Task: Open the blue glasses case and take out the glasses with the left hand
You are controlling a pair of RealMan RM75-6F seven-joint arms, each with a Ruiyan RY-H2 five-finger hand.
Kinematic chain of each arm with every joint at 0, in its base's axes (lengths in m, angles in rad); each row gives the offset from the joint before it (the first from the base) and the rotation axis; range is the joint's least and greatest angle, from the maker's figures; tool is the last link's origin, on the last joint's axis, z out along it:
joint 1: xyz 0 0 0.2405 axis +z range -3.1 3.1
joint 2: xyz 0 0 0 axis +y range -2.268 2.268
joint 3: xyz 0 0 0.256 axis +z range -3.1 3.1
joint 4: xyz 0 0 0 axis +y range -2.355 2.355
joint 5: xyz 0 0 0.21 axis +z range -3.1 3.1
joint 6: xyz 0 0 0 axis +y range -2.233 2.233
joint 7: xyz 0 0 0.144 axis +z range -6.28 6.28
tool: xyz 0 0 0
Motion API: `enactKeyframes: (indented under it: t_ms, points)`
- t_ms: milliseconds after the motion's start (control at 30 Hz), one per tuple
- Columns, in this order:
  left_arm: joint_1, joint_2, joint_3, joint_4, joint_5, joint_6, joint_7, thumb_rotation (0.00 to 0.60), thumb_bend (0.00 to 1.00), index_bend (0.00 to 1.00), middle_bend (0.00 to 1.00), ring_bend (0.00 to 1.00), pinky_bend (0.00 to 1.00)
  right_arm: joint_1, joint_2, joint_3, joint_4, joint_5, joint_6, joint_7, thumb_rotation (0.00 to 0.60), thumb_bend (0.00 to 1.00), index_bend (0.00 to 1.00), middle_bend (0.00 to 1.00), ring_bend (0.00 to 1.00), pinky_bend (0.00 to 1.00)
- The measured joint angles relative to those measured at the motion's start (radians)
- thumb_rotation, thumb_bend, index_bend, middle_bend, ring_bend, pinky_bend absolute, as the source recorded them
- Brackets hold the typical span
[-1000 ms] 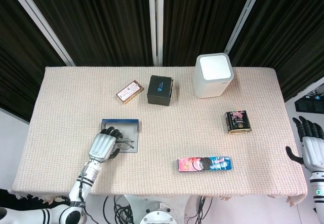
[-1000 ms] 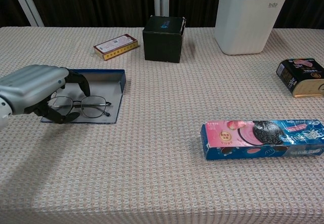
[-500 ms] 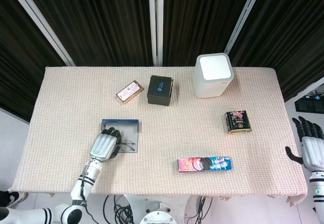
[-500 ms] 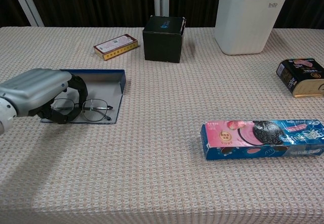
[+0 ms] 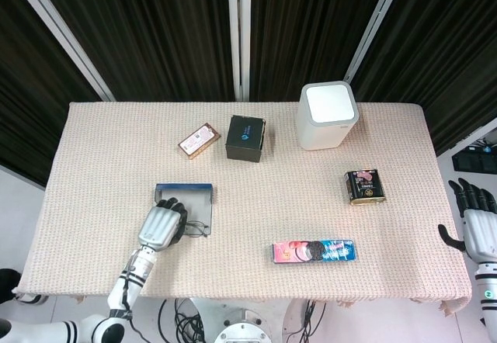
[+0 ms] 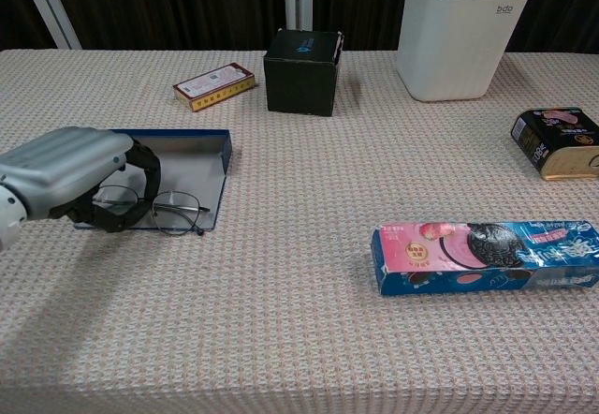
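Glasses (image 6: 167, 210) slid toward the case's (image 6: 201, 151) near edge since a second ago, left hand (image 6: 70, 175) curled on them, but still mostly over the case. Right hand (image 5: 477, 223) idle, fingers spread.

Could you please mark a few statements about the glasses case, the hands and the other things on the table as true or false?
1. The blue glasses case lies open. True.
2. The left hand has its fingers curled on the glasses. True.
3. The right hand rests on the cookie pack. False: it is off the table's right edge, apart from everything.
4. The white bin lies tipped over. False: it stands upright.
5. The black box stands between the small flat box and the white bin. True.
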Motion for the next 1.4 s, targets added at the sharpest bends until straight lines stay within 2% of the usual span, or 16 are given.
enactKeyframes:
  t_ms: [633,1100,1400]
  points:
    - [0.046,0.044,0.036,-0.088,0.13,0.093,-0.004,0.6,0.48,0.73,0.42,0.26,0.31,-0.001,0.003,0.001,-0.007,-0.007,0.008,-0.001,0.6,0.28,0.0,0.0,0.0,0.0]
    - [0.116,0.153,0.137,-0.228,0.232,0.139,0.051,0.6,0.48,0.74,0.42,0.26,0.31,-0.003,0.002,-0.001,-0.014,-0.013,0.015,-0.009,0.6,0.28,0.0,0.0,0.0,0.0]
    - [0.151,0.17,0.176,-0.25,0.22,0.111,0.121,0.6,0.48,0.74,0.43,0.26,0.3,-0.004,0.002,-0.004,-0.02,-0.017,0.018,-0.017,0.6,0.28,0.0,0.0,0.0,0.0]
